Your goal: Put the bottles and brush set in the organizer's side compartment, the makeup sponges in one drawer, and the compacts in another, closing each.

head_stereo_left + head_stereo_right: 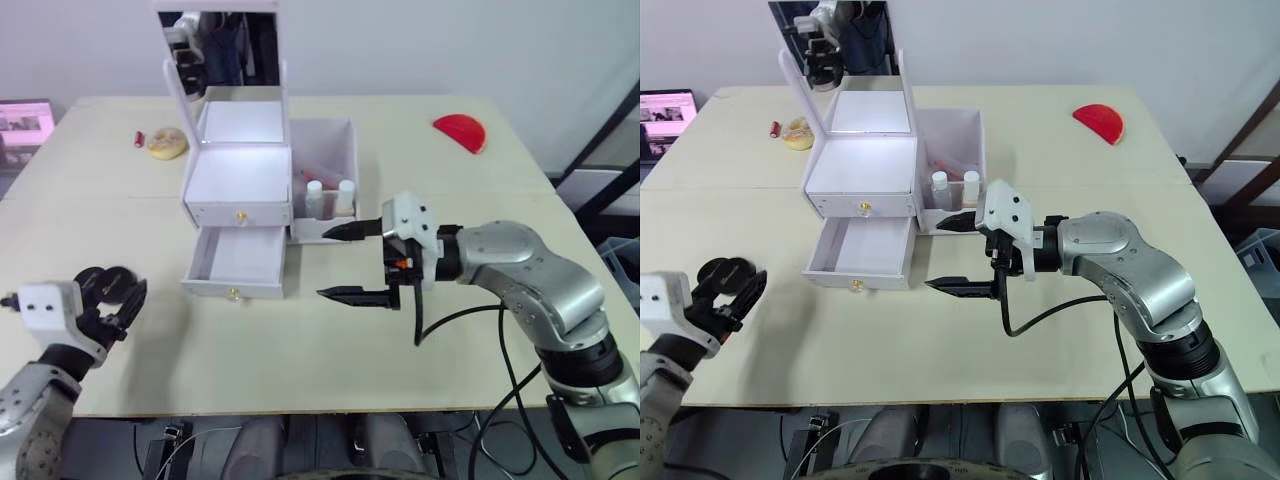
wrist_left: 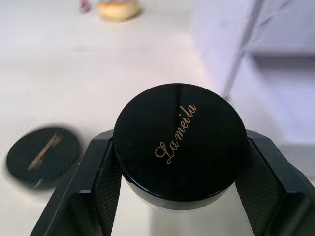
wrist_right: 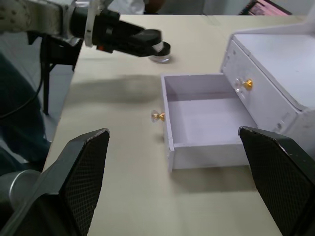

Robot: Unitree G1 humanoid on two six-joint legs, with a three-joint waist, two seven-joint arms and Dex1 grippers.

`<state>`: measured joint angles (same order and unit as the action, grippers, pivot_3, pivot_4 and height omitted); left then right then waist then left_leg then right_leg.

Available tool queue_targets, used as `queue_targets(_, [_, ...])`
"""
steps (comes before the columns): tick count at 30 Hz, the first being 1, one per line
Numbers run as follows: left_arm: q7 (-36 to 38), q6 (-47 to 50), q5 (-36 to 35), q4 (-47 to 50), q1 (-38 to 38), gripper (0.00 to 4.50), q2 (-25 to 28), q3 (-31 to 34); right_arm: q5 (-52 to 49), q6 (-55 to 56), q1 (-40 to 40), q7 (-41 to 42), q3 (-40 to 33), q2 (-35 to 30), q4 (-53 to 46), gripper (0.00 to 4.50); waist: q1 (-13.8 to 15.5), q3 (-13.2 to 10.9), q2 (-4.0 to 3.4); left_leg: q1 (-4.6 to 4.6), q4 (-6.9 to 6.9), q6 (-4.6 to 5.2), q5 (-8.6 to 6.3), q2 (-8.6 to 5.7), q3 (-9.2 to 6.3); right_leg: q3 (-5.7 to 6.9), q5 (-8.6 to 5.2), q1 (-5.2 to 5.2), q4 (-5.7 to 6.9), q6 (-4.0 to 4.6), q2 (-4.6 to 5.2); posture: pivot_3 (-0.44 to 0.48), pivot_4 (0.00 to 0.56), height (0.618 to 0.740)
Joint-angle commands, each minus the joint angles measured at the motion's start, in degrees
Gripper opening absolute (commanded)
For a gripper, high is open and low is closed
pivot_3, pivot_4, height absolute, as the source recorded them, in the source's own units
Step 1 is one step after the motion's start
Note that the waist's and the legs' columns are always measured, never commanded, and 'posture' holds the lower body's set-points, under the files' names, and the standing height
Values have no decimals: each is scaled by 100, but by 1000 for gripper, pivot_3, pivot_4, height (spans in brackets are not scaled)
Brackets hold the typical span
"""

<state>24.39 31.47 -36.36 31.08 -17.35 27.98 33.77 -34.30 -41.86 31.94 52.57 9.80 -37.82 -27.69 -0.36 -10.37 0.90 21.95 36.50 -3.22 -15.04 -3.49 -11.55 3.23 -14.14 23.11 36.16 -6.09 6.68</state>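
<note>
Black compacts number two: one gripped in the left claw [image 2: 177, 196], one [image 2: 43, 156] on the table; right claw [image 1: 350, 262] gapes wide.

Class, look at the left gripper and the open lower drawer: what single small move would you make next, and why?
Probably carry the left gripper toward the open lower drawer. It is shut on a black compact, the drawer looks empty, and the right gripper hangs open beside the drawer, holding nothing. A second compact lies on the table for afterwards.
</note>
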Motion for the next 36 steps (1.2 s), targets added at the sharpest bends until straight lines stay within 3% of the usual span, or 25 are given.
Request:
queue_targets(1, [353, 252, -542, 320, 139, 2660, 354, -2, -74, -37, 34, -67, -192, -20, -120, 4500, 20, 0, -9, -10, -51, -47, 28, 8, 27, -16, 4, 17, -7, 7, 4, 0, 150, 739])
queue_targets(5, [746, 443, -707, 103, 630, 2660, 784, -470, -21, -19, -48, -112, -158, -31, -184, 4500, 63, 2, -10, -22, -60, -49, 27, 25, 77, -34, 0, 20, -17, 52, 3, 0, 150, 739])
queue_targets(11, [1050, 479, -462, -660, 1468, 2660, 1071, -1166, -8, -36, -170, -177, -210, -92, -337, 4500, 101, 2, -8, -42, -60, -49, 26, 24, 142, -97, -9, 16, -35, 38, 4, 0, 150, 739])
queue_targets(24, [1236, 501, -92, -968, 1902, 2660, 1062, -1776, -68, -191, -394, -432, -319, -160, -635, 4500, 102, 2, -7, -44, -98, -49, 25, 25, 179, -141, 35, 24, -91, 7, 3, 0, 150, 739])
queue_targets(36, [1198, 700, -13, -848, 1901, 2660, 1176, -1823, -56, -238, -398, -523, -306, -148, -679, 4500, 102, 2, -7, -45, -98, -49, 25, 25, 182, -145, 35, 24, -94, -1, 3, 0, 150, 739])
